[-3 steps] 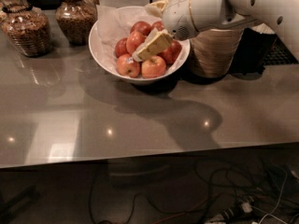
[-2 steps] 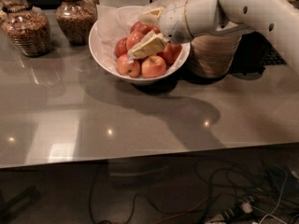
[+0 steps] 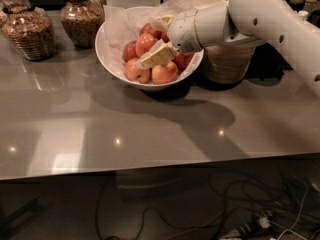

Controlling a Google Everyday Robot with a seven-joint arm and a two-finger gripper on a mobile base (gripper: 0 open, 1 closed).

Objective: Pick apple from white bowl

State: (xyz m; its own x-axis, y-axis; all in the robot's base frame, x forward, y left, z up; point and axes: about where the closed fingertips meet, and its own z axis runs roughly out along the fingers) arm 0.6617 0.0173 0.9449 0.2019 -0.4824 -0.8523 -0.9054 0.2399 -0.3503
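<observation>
Red apples point(image 3: 164, 74) sit heaped in the paper-lined white bowl point(image 3: 109, 59) on the grey counter point(image 3: 150, 129), and the gripper point(image 3: 151, 40), angled in from the right, has its fingers spread either side of the top apple point(image 3: 145, 44), apparently to straddle it before closing.

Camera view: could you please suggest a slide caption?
The robot's tool reaches among red apples in the wide, glossy white paper-lined bowl on a grey countertop.

White bowl point(image 3: 107, 59) — red apples point(image 3: 165, 74) inside, gripper point(image 3: 152, 40) among them
</observation>
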